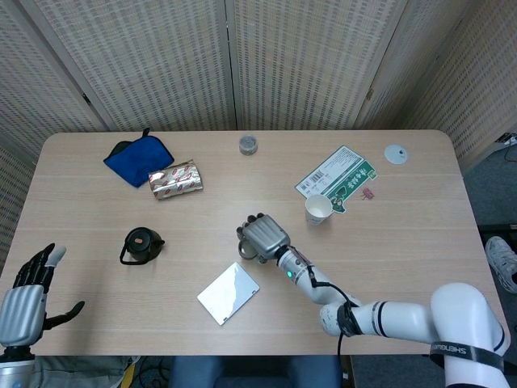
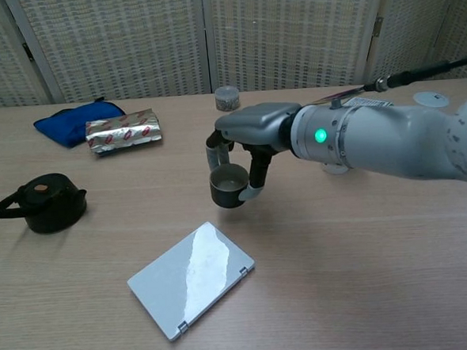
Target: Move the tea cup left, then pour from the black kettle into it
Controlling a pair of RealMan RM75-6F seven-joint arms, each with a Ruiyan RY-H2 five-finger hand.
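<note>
My right hand (image 1: 263,237) (image 2: 251,146) grips the small dark tea cup (image 2: 229,185) from above, near the middle of the table; in the head view the cup (image 1: 245,252) is mostly hidden under the hand. The black kettle (image 1: 142,244) (image 2: 45,203) sits on the table to the left, well apart from the cup, its handle pointing left. My left hand (image 1: 28,294) hovers at the front left corner with its fingers spread and nothing in it; the chest view does not show it.
A silver flat case (image 1: 229,293) (image 2: 191,278) lies just in front of the cup. A white paper cup (image 1: 317,209) and a green-white packet (image 1: 337,179) are to the right. A blue cloth (image 1: 138,159), a foil packet (image 1: 175,179) and a small jar (image 1: 248,145) lie at the back.
</note>
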